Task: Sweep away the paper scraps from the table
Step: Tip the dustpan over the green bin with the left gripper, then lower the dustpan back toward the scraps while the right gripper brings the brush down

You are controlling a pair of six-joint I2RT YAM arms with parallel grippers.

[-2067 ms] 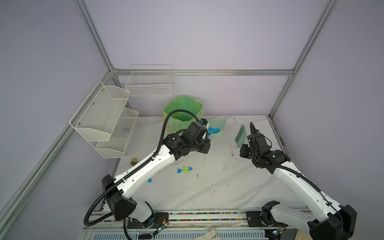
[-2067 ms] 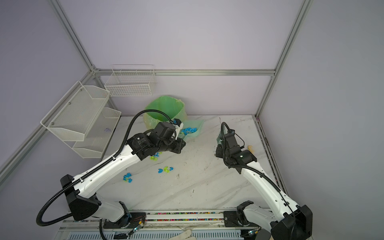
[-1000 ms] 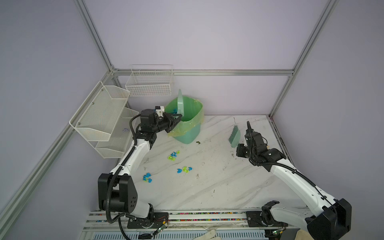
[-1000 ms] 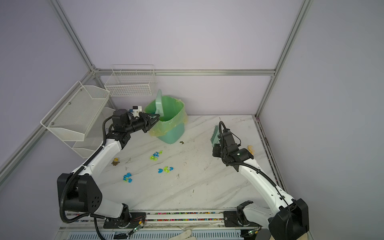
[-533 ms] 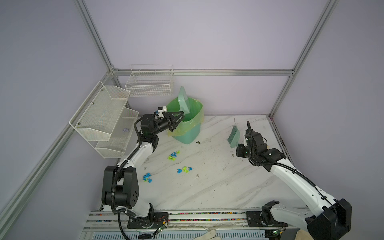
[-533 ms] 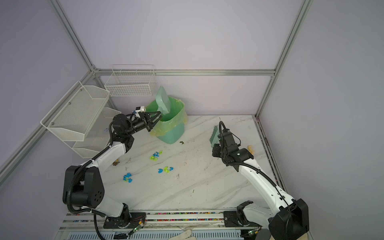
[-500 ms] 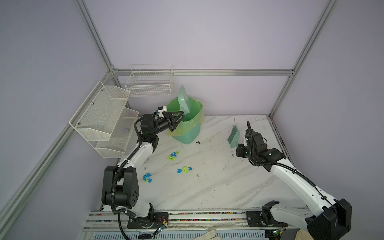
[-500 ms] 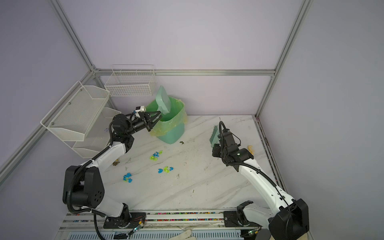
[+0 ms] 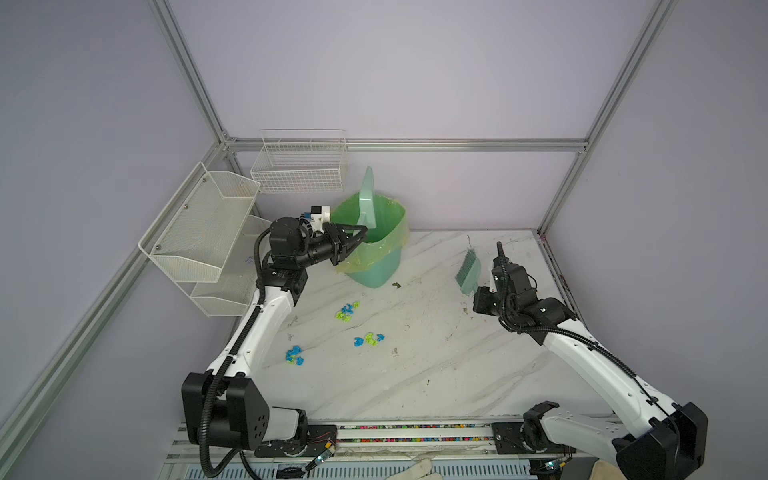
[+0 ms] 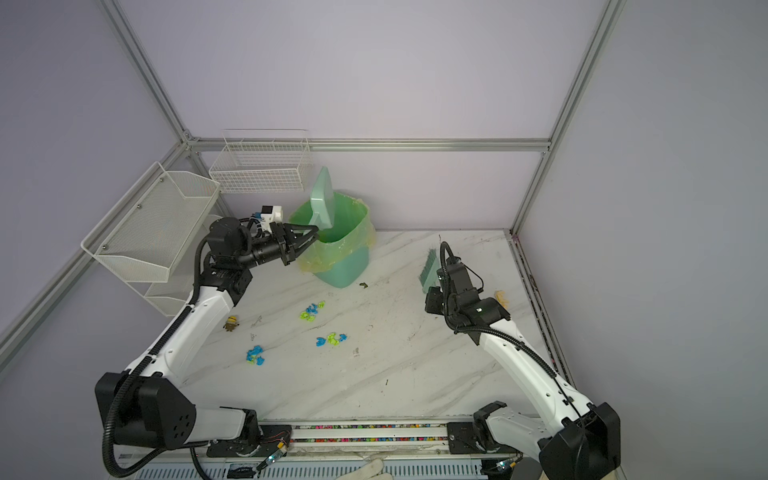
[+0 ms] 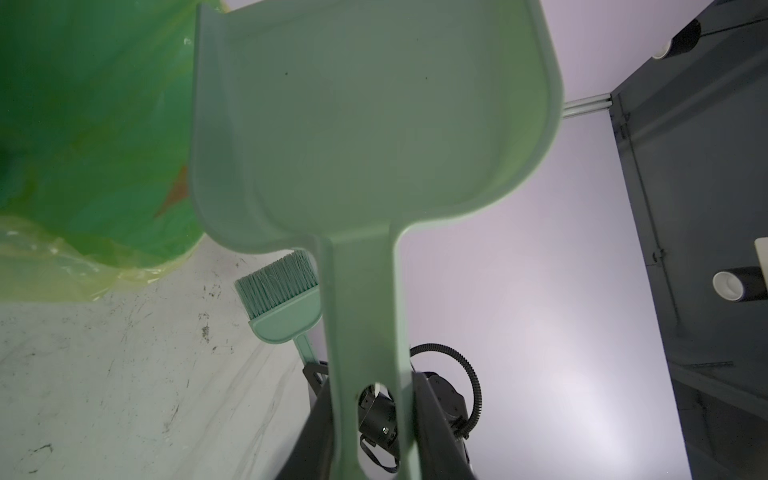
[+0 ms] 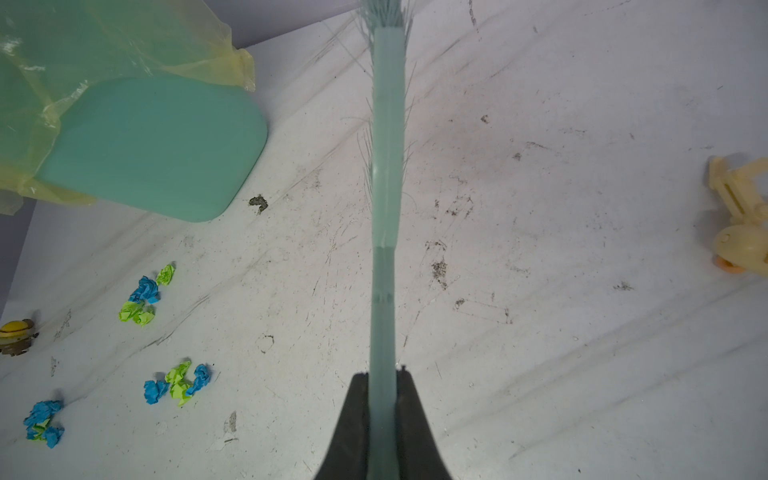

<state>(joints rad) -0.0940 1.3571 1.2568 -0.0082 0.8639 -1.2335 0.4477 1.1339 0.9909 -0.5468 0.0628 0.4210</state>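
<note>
From where I stand this looks like the emptying step of a sweep-and-dump round. The left gripper [image 9: 356, 238] has its fingers pinched on the handle of the pale green dustpan [image 9: 368, 198]. The dustpan is tipped on its side above the mouth of the green-lined bin [image 9: 375, 266] near the back edge of the table [image 9: 419, 374], toward the left corner. In the left wrist view the dustpan's inside looks bare, so I take it to be emptied. The right gripper [image 9: 482, 293] is pressed tight on the thin handle of the brush [image 9: 468, 271]. It holds the brush clear of the surface over the right side, bristles pointing toward the back edge. The job is far from finished: the paper scraps [image 9: 347, 311] lie in three small blue and lime clusters on the left half of the table. One is just in front of the bin, one nearer the middle, and one closer to the left edge. Next, I'd say, the dustpan has to come away from the bin and be laid flat with its lip on the table beside the nearest cluster. The brush must cross over from the right and push the bits in, keeping clear of the little yellow toy [image 10: 231, 322] by the left edge.
</note>
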